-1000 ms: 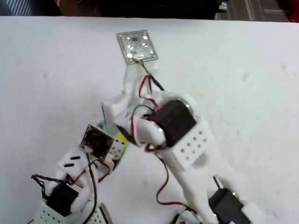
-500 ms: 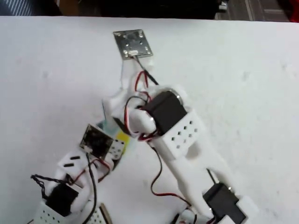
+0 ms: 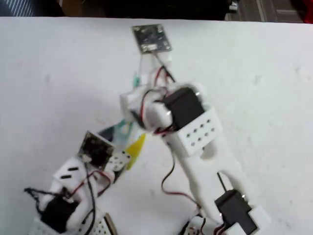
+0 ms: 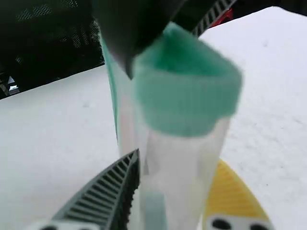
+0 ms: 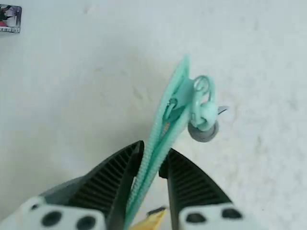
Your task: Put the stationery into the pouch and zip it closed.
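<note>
The pouch (image 4: pixel 182 110) is translucent with a teal zip band. It stands upright between the dark finger (image 4: pixel 108 196) and the yellow finger (image 4: pixel 232 199) of my left gripper (image 4: pixel 177 172), which is open around it. My right gripper (image 5: pixel 151 151) is shut on the pouch's teal zip edge (image 5: pixel 165 124), just short of the zip pull (image 5: pixel 202 112) with its round bead. In the high view the right arm (image 3: pixel 188 117) reaches over the left gripper (image 3: pixel 128 142). Teal bits of the pouch (image 3: pixel 120 130) show between them. I see no loose stationery.
The white table (image 3: pixel 254 78) lies bare to the left, right and far side of the arms. A small card (image 5: pixel 9 18) lies far off on the table in the right wrist view. Dark room edge runs along the table's back.
The right arm has swung to the right and farther back along the pouch's edge. The left arm has shifted slightly towards the front, and its yellow finger now shows more.
</note>
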`<state>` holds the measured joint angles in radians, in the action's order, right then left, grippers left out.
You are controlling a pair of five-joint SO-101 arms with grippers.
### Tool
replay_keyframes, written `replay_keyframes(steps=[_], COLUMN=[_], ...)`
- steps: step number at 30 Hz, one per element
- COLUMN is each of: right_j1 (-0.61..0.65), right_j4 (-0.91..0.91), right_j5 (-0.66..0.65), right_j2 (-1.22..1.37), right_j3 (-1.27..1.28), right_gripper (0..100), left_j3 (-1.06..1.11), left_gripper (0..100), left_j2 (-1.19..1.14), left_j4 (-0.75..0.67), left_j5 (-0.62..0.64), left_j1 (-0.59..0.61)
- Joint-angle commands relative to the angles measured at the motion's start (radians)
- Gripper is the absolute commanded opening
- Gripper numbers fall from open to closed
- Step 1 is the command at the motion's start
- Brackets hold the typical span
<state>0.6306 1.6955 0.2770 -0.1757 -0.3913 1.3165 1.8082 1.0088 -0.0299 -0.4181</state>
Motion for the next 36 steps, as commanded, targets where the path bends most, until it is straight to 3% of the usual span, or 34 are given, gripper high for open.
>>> replay_keyframes(steps=[1, 8, 23, 32, 36], right_j1=[-0.11, -0.189, -0.194, -0.194, -0.189], right_j4=[-0.002, -0.013, 0.015, 0.016, 0.018], right_j5=[-0.15, -0.446, -0.723, -1.123, -1.146], right_j2=[-0.013, -0.022, -0.107, -0.228, -0.237], right_j3=[-0.026, -0.097, -0.124, -0.117, -0.08], right_gripper=[1.6, 1.6, 1.6, 1.6, 1.6], left_j3=[-0.13, -0.135, -0.133, -0.138, -0.137], left_gripper=[23, 25, 25, 22, 20], left_j2=[0.016, 0.016, 0.016, 0.016, 0.016], left_j4=[0.08, 0.091, 0.083, 0.081, 0.066], left_j5=[0.021, 0.021, 0.025, 0.026, 0.021], left_j1=[-0.015, -0.005, 0.09, 0.122, 0.12])
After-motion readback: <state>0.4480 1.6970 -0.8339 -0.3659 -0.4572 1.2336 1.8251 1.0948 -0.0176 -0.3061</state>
